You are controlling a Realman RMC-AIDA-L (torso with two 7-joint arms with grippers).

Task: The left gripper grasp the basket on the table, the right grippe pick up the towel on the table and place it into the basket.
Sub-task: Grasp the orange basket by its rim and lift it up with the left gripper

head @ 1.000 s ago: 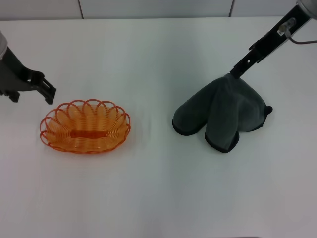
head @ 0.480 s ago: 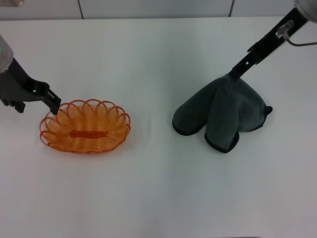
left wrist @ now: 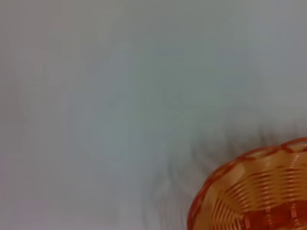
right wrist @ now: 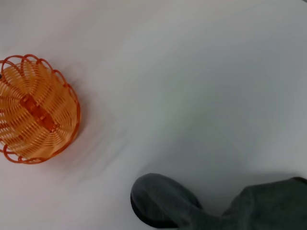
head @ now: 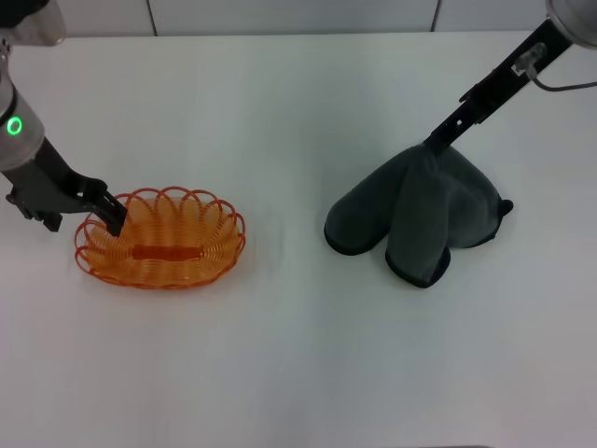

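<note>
At the far left of the head view, the left gripper (head: 110,213) reaches down from its black arm, whose white-grey joint shows a green ring light. Its fingers (head: 114,222) are at the left end of the basket (head: 160,239), one dark tip over the looped rim and inside the bowl; they are wide open, not clamped on the wire. The basket, an orange oval of wire with a scalloped edge, sits flat on the white worktop (head: 280,355), left of centre. The left wrist view shows only a portion of that basket (left wrist: 254,191) against the bare surface.

Well apart to the right lies the towel (head: 420,215), a dark grey cloth with black edging, bunched into rounded lobes that rest on the worktop while its top is gathered to a peak. The right gripper (head: 435,140) comes in slantwise from the upper right on a slim black arm with a grey cable, and its fingers are pinched together on that peak. In the right wrist view the basket (right wrist: 36,112) and the towel (right wrist: 216,206) both appear, clearly separated.
</note>
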